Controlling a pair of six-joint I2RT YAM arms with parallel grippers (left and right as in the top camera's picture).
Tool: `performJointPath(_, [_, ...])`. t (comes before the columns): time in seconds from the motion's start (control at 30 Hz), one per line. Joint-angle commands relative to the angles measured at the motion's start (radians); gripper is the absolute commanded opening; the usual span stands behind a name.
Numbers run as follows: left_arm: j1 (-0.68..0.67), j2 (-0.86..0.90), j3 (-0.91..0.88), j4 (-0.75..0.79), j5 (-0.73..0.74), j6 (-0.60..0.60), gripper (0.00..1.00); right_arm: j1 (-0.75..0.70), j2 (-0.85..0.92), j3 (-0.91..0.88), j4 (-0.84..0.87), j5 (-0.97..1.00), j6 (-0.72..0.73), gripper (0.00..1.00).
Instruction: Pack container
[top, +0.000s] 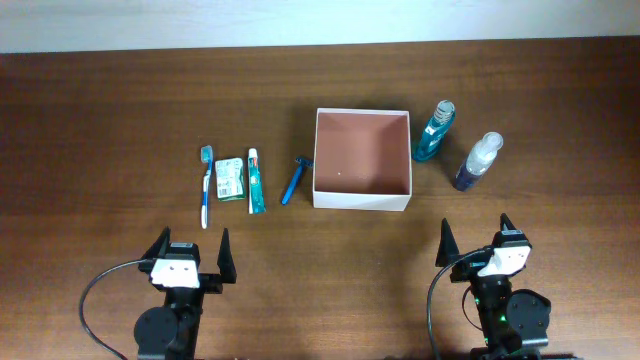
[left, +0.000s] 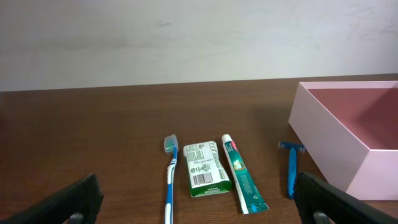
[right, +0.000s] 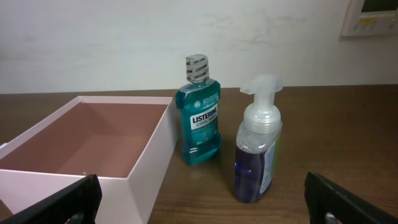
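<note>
Starting at the near table edge, the left gripper and the right gripper sit well apart, each raised off the wooden table. Both sets of jaws are spread wide and grasp nothing.

Beyond the left gripper, four toiletries lie flat in a row:
- a blue-and-white toothbrush, leftmost, head pointing away;
- a green-and-white packet, just beside the toothbrush;
- a toothpaste tube, just beside the packet, cap end pointing away;
- a blue razor, between the tube and the box, head pointing away

The container stands near the table centre, just right of the razor and apart from it. It is open-topped, with pale pink outer walls and a reddish-brown interior.

Right of the container, beyond the right gripper, two bottles stand upright. The foam pump bottle, holding dark blue liquid, is the nearer. The teal mouthwash bottle, with a clear cap, stands farther back, near the container's far right corner
</note>
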Motion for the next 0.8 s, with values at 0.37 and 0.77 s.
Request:
performJointPath(0.37, [0.001,-0.010,-0.008,0.003,0.014,0.019,0.99,-0.006,-0.010,-0.005,0.161,-0.404,0.282,0.99])
performJointPath(0.77, [0.001,-0.010,-0.008,0.003,0.015,0.019,0.99,-0.007,0.287,0.490,0.013,-0.236,0.117,0.99])
